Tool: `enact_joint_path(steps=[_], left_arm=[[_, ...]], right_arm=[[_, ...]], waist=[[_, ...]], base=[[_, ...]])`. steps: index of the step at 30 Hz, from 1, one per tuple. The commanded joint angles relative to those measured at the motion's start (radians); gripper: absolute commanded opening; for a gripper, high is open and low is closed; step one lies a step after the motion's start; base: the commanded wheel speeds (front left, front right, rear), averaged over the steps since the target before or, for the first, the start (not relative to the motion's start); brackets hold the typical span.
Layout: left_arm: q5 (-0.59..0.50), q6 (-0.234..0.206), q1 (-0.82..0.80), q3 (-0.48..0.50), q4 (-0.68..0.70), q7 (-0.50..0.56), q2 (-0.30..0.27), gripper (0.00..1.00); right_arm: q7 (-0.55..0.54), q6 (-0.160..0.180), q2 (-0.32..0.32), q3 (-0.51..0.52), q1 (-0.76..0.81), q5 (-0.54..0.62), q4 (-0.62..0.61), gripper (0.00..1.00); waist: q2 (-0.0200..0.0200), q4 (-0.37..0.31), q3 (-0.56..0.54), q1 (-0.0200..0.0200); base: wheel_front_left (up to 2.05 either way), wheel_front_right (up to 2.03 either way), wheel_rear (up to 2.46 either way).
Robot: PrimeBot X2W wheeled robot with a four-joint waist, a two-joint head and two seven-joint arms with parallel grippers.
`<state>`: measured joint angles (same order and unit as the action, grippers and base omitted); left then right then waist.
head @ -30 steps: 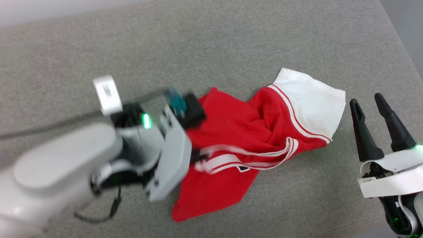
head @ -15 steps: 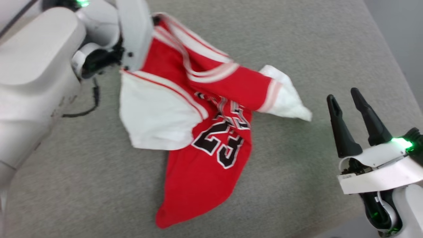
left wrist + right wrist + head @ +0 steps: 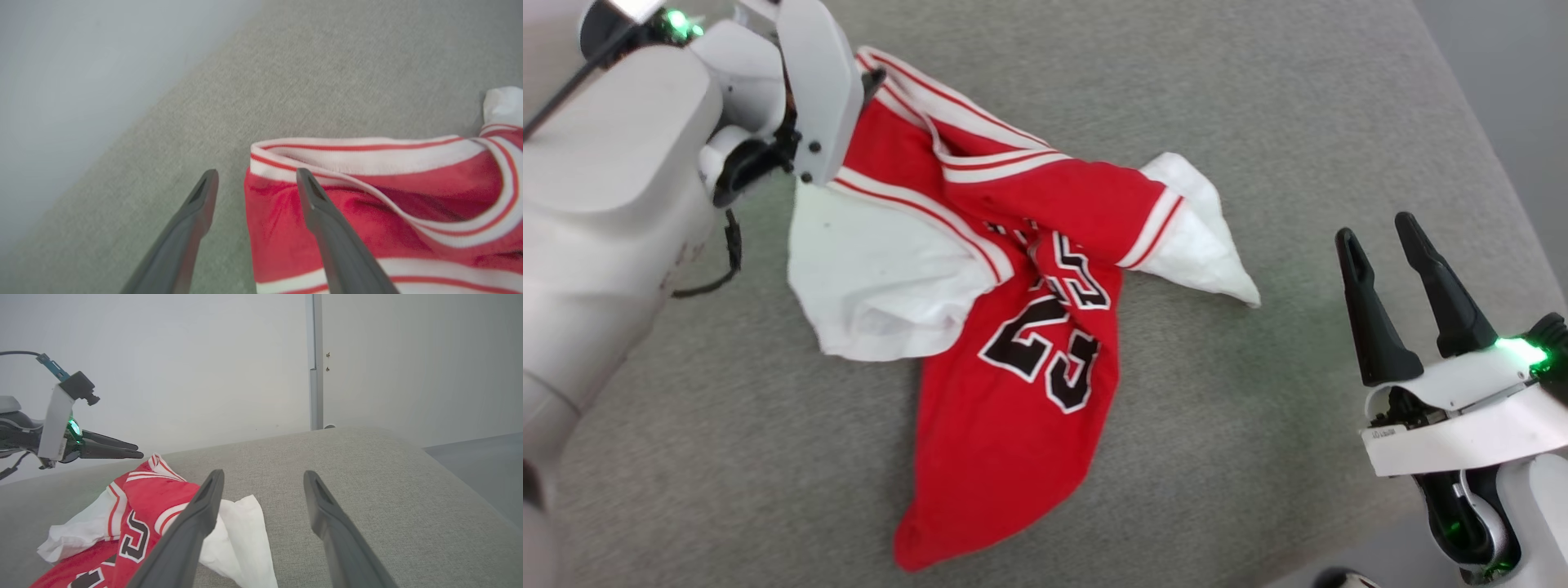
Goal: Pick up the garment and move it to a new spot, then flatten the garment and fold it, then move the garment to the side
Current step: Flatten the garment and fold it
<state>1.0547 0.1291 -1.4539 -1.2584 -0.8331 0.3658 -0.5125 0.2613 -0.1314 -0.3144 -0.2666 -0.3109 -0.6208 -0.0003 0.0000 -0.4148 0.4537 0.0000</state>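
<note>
Currently on record: garment (image 3: 1013,392), a red shirt with white sleeves, lying rumpled on the grey cushion (image 3: 1258,122), centre-left in the head view.

Change: the left gripper (image 3: 256,173), which gripped the shirt's upper end a moment ago, now has its fingers apart, with the striped collar edge just beside one finger. The shirt is released, so the move is probably done and flattening is due.

Right gripper (image 3: 1377,229): fingers apart, empty, well clear.

Orientation: the long axis runs from the collar at far left to the hem nearest the robot, number side up.
</note>
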Motion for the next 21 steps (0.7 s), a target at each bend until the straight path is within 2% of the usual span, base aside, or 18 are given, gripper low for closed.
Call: enact_joint_path(steps=[1, 6, 9, 11, 15, 21], left_arm=[[0.013, 0.002, 0.009, -0.005, 0.028, 0.03, -0.011, 1.0], [0.174, 0.001, 0.022, -0.005, 0.125, 0.279, -0.065, 1.0], [0.254, 0.0, 0.021, -0.005, 0.157, 0.44, -0.082, 1.0], [0.284, -0.015, 0.026, -0.005, 0.174, 0.509, -0.097, 1.0], [0.359, -0.049, 0.066, 0.014, 0.202, 0.574, -0.117, 1.0], [0.391, -0.073, 0.128, 0.028, 0.229, 0.552, -0.137, 1.0]], right_arm=[[0.005, 0.001, -0.006, 0.002, 0.015, 0.003, 0.0, 1.0], [0.005, 0.001, -0.03, -0.004, 0.024, 0.004, 0.004, 1.0], [0.005, 0.001, -0.04, -0.007, 0.016, 0.0, 0.0, 1.0], [0.005, 0.001, -0.041, -0.01, 0.011, -0.003, -0.003, 1.0], [0.005, 0.001, -0.038, -0.016, 0.01, -0.007, -0.008, 1.0], [0.005, 0.001, -0.027, 0.004, 0.019, -0.009, -0.013, 1.0]], waist=[[0.0, 0.049, -0.038, 0.0], [0.0, 0.106, -0.069, 0.0], [0.0, 0.119, -0.076, 0.0], [0.0, 0.12, -0.074, 0.0], [0.0, 0.107, -0.056, 0.0], [0.0, 0.078, -0.024, 0.0]], base=[[0.0, 0.0, 0.0], [0.0, 0.0, 0.0], [0.0, 0.0, 0.0], [0.0, 0.0, 0.0], [0.0, 0.0, 0.0], [0.0, 0.0, 0.0]])
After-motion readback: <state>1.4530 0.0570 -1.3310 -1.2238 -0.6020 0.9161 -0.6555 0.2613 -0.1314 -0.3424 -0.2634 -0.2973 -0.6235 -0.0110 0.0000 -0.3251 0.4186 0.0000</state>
